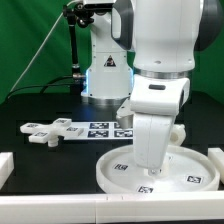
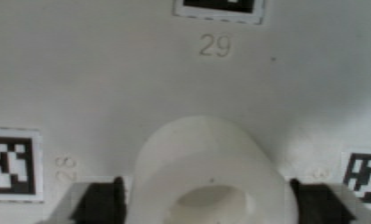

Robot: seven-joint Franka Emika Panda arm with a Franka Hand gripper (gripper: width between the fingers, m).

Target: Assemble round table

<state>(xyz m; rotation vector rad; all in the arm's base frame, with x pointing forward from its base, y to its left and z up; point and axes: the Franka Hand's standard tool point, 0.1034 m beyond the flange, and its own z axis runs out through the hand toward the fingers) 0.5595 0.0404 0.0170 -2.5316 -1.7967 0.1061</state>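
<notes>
My gripper (image 2: 203,200) clamps the cylinder leg (image 2: 200,160) over the round disc (image 1: 185,160), possibly touching it. Cross-shaped base (image 1: 45,131) at its ten o'clock.

number 29 (image 2: 214,45) (faint grey), on the round disc (image 2: 111,85), near a tag (image 2: 224,7)

- Round disc (image 1: 165,173) lies flat on the table (image 1: 40,155), nearest the camera, toward the exterior view's right.
- My gripper (image 1: 150,166) hangs directly over the disc, inside its rim.
- Leg (image 2: 203,160) sits between my fingers (image 2: 104,200), one on either side, above the disc's face.
- Cross-shaped base (image 1: 50,131) lies on the table to the exterior view's left of the disc, apart from it.
- Marker board (image 1: 105,128) lies behind the disc, just beside the base.
</notes>
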